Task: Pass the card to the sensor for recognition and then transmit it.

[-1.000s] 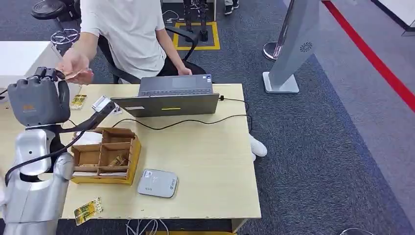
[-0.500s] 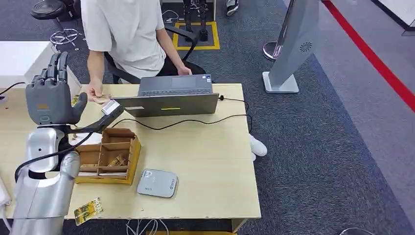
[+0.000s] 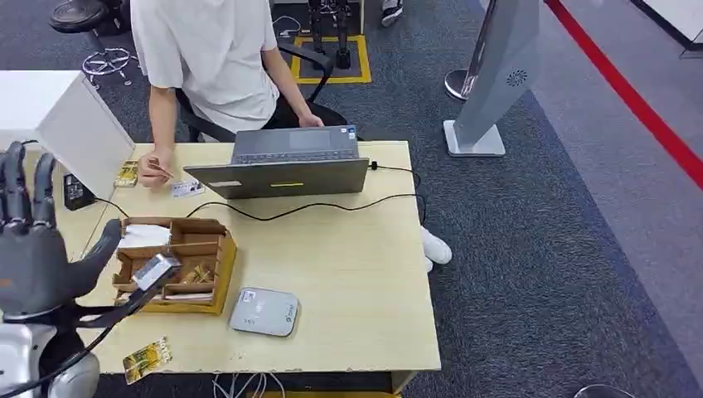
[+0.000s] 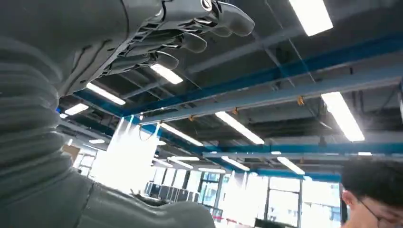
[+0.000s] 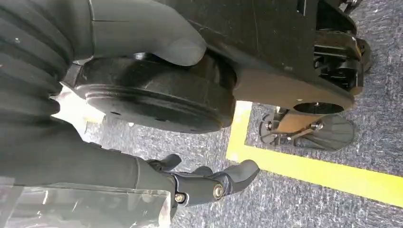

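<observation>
My left hand (image 3: 33, 253) is raised at the table's near left corner, fingers spread upward and holding nothing. The left wrist view shows those fingers (image 4: 185, 33) stretched out against the ceiling. A person's hand (image 3: 153, 169) rests on the far left of the table beside a pale card (image 3: 187, 188) and a yellow card (image 3: 127, 173). The grey sensor pad (image 3: 265, 311) lies near the front edge. Another yellow card (image 3: 149, 358) lies at the front left edge. My right hand (image 5: 209, 184) hangs above the floor, fingers loosely apart and holding nothing.
A cardboard divider box (image 3: 217, 269) stands left of the sensor pad. An open laptop (image 3: 282, 170) sits at the back with a black cable (image 3: 332, 205) running across the table. A white box (image 3: 62, 124) stands at the far left. The person sits behind the laptop.
The person took the card from my raised left hand and brought it down to the table. My left hand spread its fingers, then dropped back toward the near left corner.
</observation>
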You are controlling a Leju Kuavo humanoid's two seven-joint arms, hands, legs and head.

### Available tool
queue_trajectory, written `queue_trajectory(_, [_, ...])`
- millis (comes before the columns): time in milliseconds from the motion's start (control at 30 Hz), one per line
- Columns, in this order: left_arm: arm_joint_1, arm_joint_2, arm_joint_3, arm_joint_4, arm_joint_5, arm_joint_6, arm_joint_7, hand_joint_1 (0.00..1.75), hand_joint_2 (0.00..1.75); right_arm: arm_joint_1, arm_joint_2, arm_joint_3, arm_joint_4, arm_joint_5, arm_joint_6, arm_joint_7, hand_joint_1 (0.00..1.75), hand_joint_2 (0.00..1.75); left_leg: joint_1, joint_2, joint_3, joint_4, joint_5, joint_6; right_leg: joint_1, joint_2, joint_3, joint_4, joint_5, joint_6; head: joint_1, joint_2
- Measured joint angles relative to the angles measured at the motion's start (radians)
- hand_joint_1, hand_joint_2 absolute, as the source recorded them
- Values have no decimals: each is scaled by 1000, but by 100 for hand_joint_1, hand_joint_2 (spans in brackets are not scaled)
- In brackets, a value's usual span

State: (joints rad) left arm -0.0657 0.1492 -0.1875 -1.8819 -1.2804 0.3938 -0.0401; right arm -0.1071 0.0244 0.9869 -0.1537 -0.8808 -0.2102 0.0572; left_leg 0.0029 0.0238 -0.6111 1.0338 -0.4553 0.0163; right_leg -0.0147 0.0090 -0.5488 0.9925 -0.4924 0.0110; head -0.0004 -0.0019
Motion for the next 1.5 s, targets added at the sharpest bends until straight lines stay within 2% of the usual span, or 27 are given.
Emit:
queue_trajectory(67, [62, 22, 101, -30, 113, 12, -66, 0, 175, 1, 0, -3, 0, -2, 2, 0, 0, 175, 1, 0, 0, 0, 0, -1, 0, 0, 0, 0, -1, -1, -1, 0])
queue_trajectory(267, [175, 26, 456, -34, 501, -83, -251, 0, 175, 4, -3, -8, 0, -17, 6, -7, 0, 175, 2, 0, 2, -1, -2, -2, 1, 0, 0, 0, -3, -2, -1, 0])
queue_trajectory(367, [186, 0, 665, 21, 690, -185, -318, 0, 175, 6, -3, -10, 1, -20, 0, -20, 0, 175, 1, 0, 2, -1, -2, -2, 1, -1, 1, 0, -3, -2, -1, 0])
queue_trajectory(467, [172, -37, 870, 124, 804, -294, -378, 0, 175, 9, -3, -11, 1, -36, -6, -28, 0, 175, 1, 0, 2, -1, -2, -2, 1, 0, 0, 0, -3, -2, -2, 0])
queue_trajectory(600, [127, -87, 1121, 299, 1017, -430, -366, 0, 175, 11, -3, -12, 1, -56, -10, -38, 0, 175, 1, 0, 2, -1, -3, -2, 1, -1, 2, 0, -3, -2, -2, 0])
queue_trajectory(700, [92, -138, 1296, 456, 1115, -445, -364, 0, 175, 12, -3, -14, 1, -70, -13, -37, 0, 175, 1, 0, 3, -1, -4, -1, 0, -1, 2, -1, -4, -1, -3, 0])
queue_trajectory(767, [83, -177, 1371, 553, 1128, -445, -361, 0, 175, 12, -2, -16, 1, -74, -21, -31, 0, 175, 0, -2, 3, -1, -4, -1, 0, -3, 2, -1, -5, 0, -2, 0])
queue_trajectory(867, [73, -218, 1442, 653, 1130, -446, -359, 0, 175, 11, 0, -16, 1, -77, -27, -30, 0, 175, 1, -6, 3, 0, -4, 0, 0, -6, 3, -2, -6, 1, 1, 0])
queue_trajectory(967, [63, -237, 1480, 708, 1131, -445, -360, 0, 175, 12, 0, -16, 1, -85, -27, -28, 0, 175, 0, -6, 3, 0, -4, 0, 0, -6, 3, -2, -5, 1, 0, 0])
queue_trajectory(1033, [54, -253, 1500, 751, 1136, -445, -314, 0, 175, 9, 0, -17, 1, -85, -28, -14, 0, 175, -1, -6, 4, 0, -4, 0, -1, -6, 4, -2, -5, 2, 1, 0])
queue_trajectory(1067, [51, -267, 1510, 786, 1135, -440, -278, 7, 0, 7, 1, -17, 0, -85, -29, -6, 0, 175, -2, -6, 5, 0, -4, 0, -2, -6, 4, -2, -5, 2, -1, 0])
queue_trajectory(1100, [50, -276, 1516, 828, 1122, -427, -264, 175, 0, 6, 1, -17, 0, -86, -32, -2, 0, 0, -2, -6, 5, 0, -4, 0, -2, -6, 4, -2, -5, 2, -2, 0])
queue_trajectory(1133, [50, -290, 1521, 889, 1097, -413, -258, 175, 0, 6, 2, -17, 0, -86, -39, 0, 175, 0, -2, -6, 5, 0, -4, 1, -2, -6, 4, -2, -5, 2, -1, 0])
queue_trajectory(1300, [49, -350, 1507, 1192, 896, -354, -270, 175, 0, 14, 9, -13, 0, -64, -74, -18, 175, 0, -3, -6, 5, 0, -6, 3, -3, -7, 4, -3, -5, 3, 0, 0])
queue_trajectory(1333, [45, -354, 1496, 1246, 852, -337, -260, 0, 0, 16, 10, -10, 0, -55, -76, -17, 175, 0, -3, -6, 5, 0, -6, 3, -4, -7, 4, -3, -5, 3, 0, 0])
queue_trajectory(1367, [43, -358, 1479, 1303, 794, -338, -232, 0, 0, 17, 10, -2, 0, -40, -77, -8, 0, 0, -4, -6, 5, 0, -6, 3, -4, -6, 4, -3, -5, 3, 0, 0])
queue_trajectory(1433, [40, -359, 1434, 1387, 698, -371, -189, 0, 0, 16, 10, 14, 0, -22, -80, 17, 0, 0, -4, -6, 5, 0, -6, 3, -4, -6, 4, -3, -5, 3, 0, 0])
queue_trajectory(1500, [37, -362, 1381, 1450, 616, -414, -172, 0, 0, 15, 10, 29, 0, -10, -71, 39, 0, 0, -4, -6, 5, 0, -6, 3, -4, -7, 4, -2, -5, 3, 0, 0])
